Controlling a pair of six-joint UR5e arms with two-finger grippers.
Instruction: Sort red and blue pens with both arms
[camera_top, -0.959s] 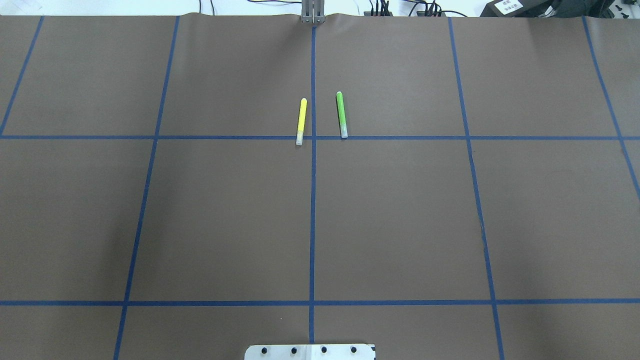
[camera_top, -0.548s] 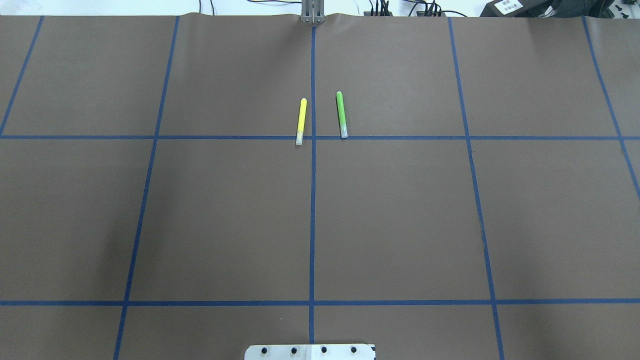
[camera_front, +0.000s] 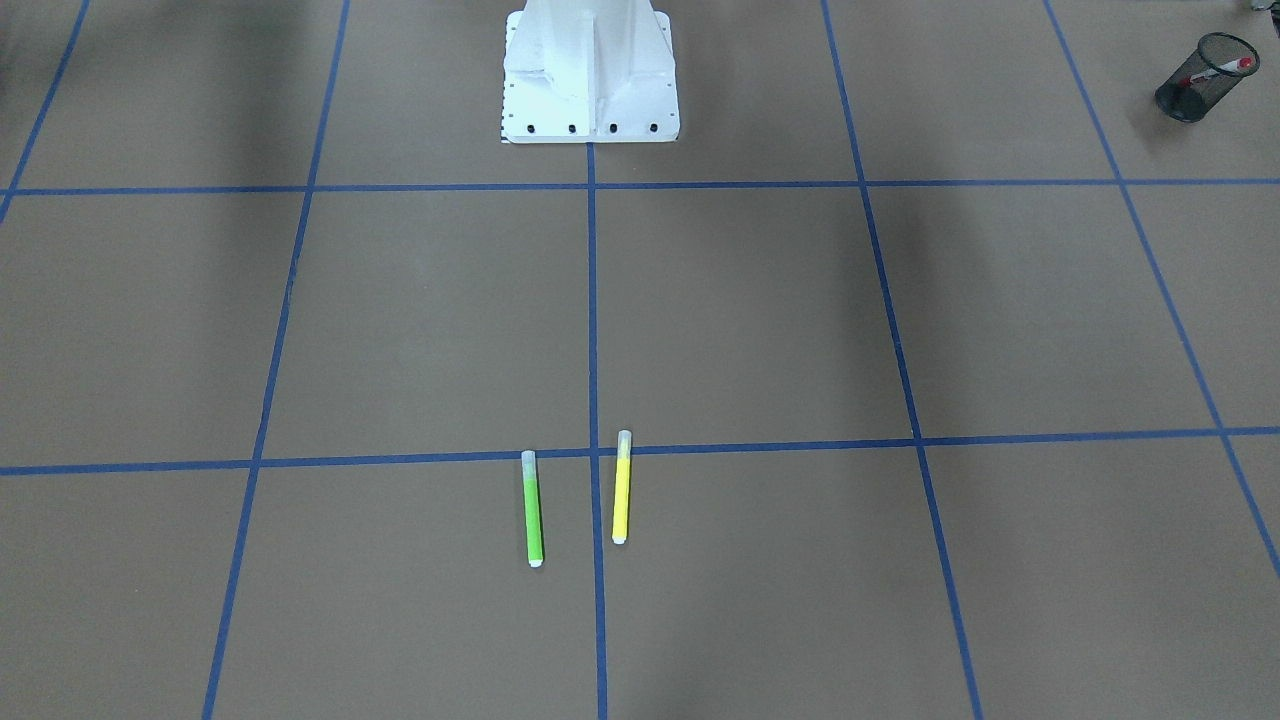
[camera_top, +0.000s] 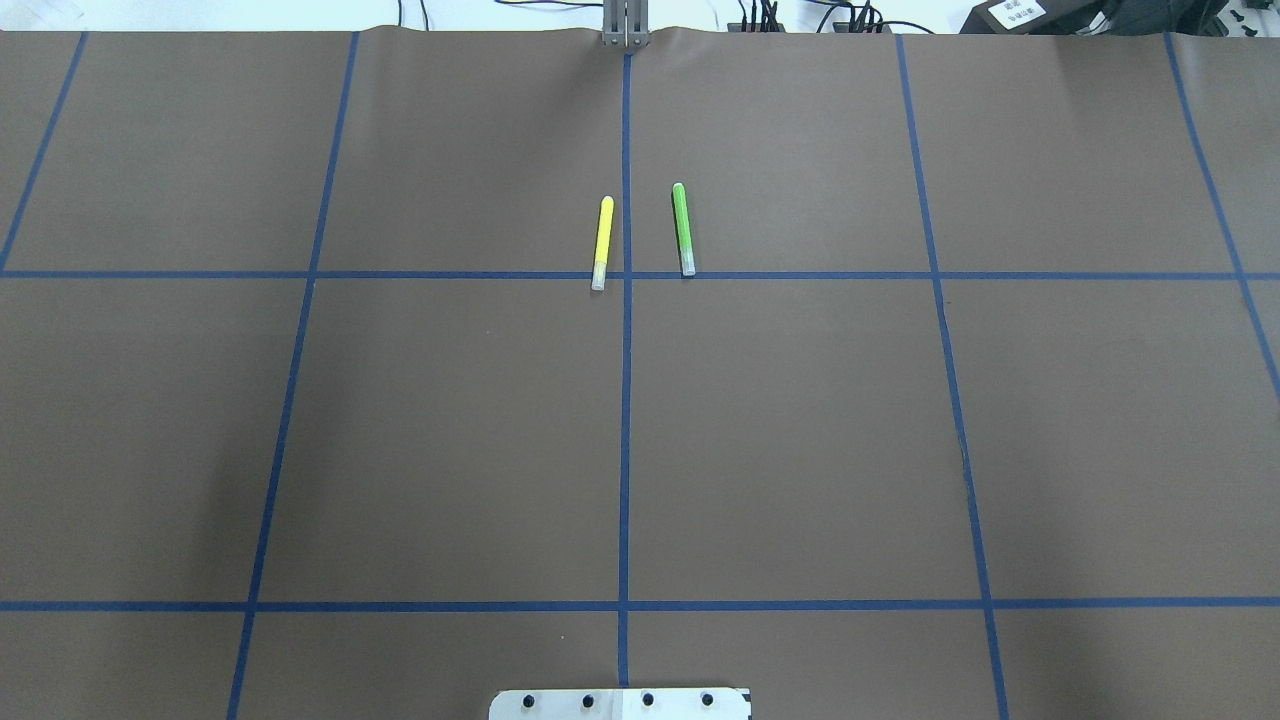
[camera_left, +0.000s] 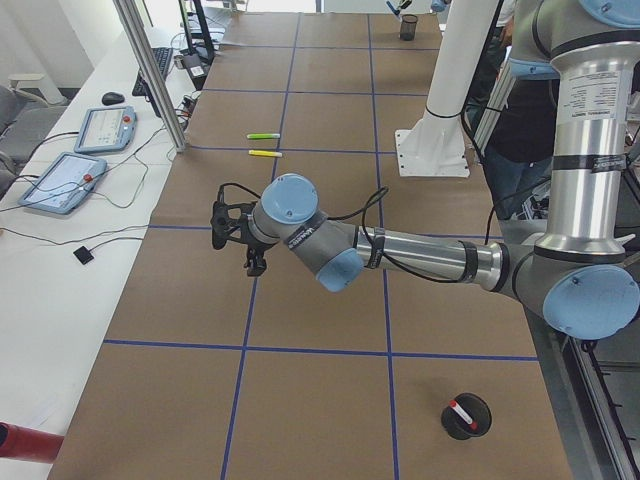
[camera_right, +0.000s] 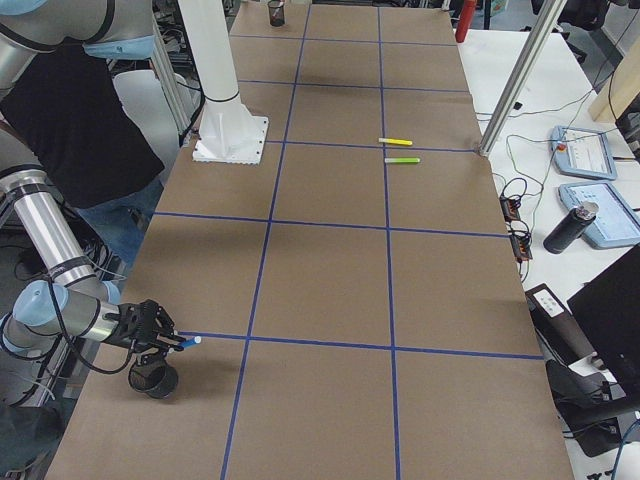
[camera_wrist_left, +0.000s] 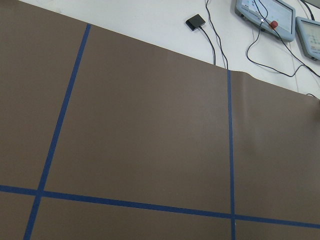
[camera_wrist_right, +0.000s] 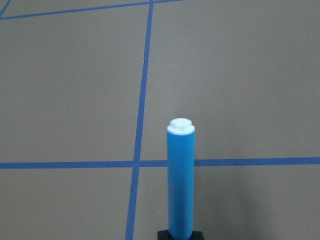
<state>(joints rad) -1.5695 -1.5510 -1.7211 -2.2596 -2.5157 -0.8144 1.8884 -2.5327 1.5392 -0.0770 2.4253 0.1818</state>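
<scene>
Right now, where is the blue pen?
In the exterior right view, the blue pen juts level from the right end effector at that view's lower left, close by the black mesh cup.

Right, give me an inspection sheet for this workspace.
Surface: brown mat with blue tape grid.
Job's things: blue pen in right gripper, beside right cup; red pen in left cup.
Clutter: yellow pen and green pen, apart, either side of the centre line.
Grippers: right shut on blue pen; left gripper over mat, state cannot tell.
Cables: wires on the white bench beyond the mat.
Surroundings: tablets, bottle, a person standing by.
</scene>
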